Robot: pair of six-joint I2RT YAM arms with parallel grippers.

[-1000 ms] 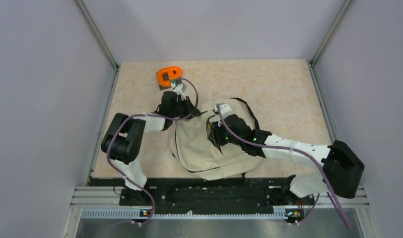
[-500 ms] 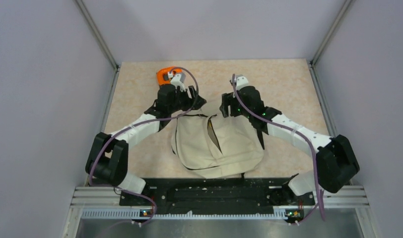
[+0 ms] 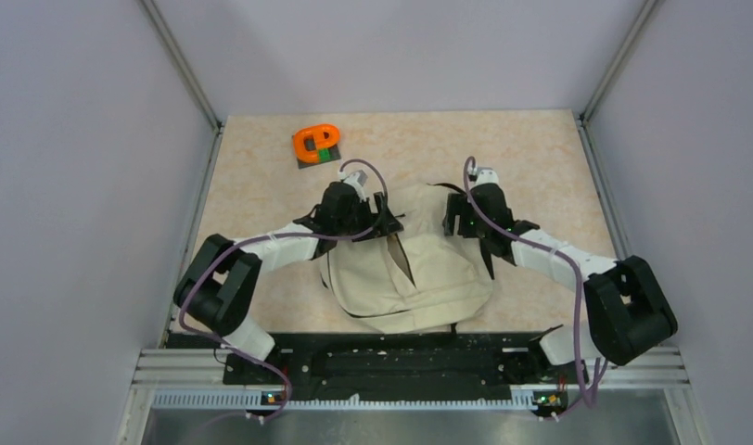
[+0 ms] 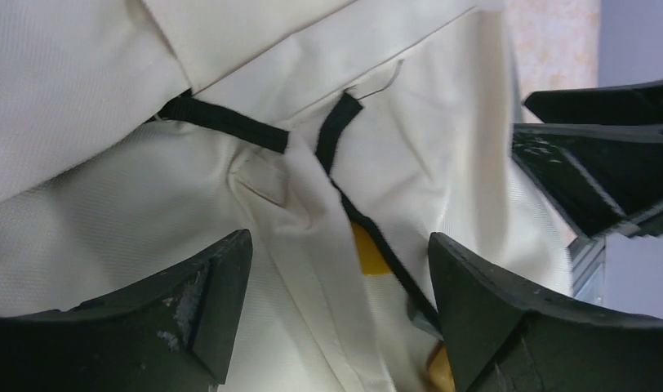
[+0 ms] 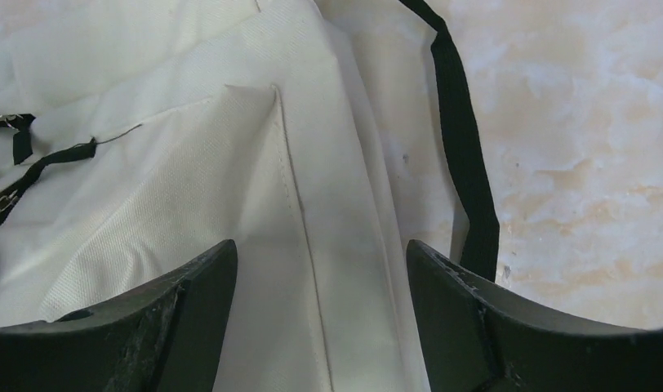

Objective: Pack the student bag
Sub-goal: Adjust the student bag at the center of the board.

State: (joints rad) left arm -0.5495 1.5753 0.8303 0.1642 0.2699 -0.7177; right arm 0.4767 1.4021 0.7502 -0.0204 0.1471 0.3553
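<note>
The student bag, beige with black straps, lies flat in the middle of the table with a dark slit open along its zipper. My left gripper is open just above the bag's far left corner. In the left wrist view its jaws straddle the black zipper line, where something yellow shows inside. My right gripper is open over the bag's far right corner. In the right wrist view its jaws straddle a fabric seam and hold nothing. A black strap runs beside them.
An orange looped object on a dark base sits at the far left of the beige table. Grey walls enclose the table on three sides. The right gripper's black fingers show at the right edge of the left wrist view.
Both grippers have opened and let go of the bag. They swung out toward the far side of the table, then came back over the bag's far corners.
</note>
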